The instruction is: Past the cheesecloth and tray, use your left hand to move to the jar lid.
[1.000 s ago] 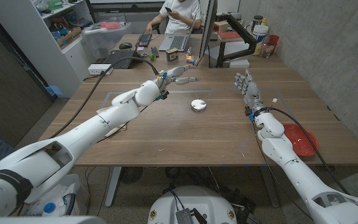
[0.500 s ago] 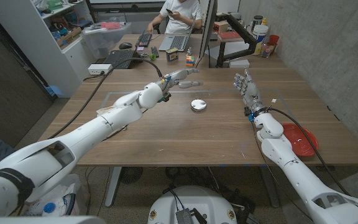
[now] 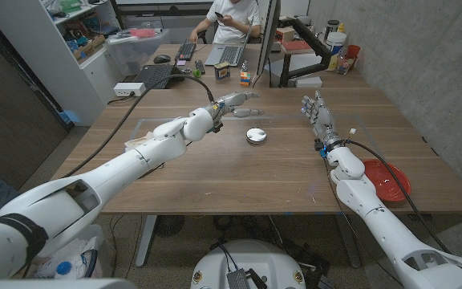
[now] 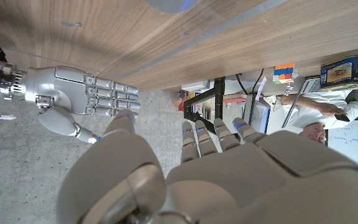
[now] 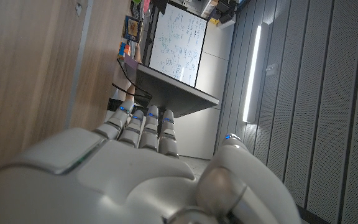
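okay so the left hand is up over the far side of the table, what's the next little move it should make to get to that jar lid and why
Probably draw the left hand back toward the robot, a touch to its right, and lower it. In the head view its fingers are spread with nothing in them, and it sits beyond the jar lid, which lies alone on the wooden table, nearer the robot. The right hand waits well off to the side.

Behind your wooden table (image 3: pixel 215 172) a seated person (image 3: pixel 236 18) holds a phone. A colour cube (image 3: pixel 246 78) and a laptop (image 3: pixel 228 54) sit near the far edge. A red plate (image 3: pixel 390 178) lies at the right edge.
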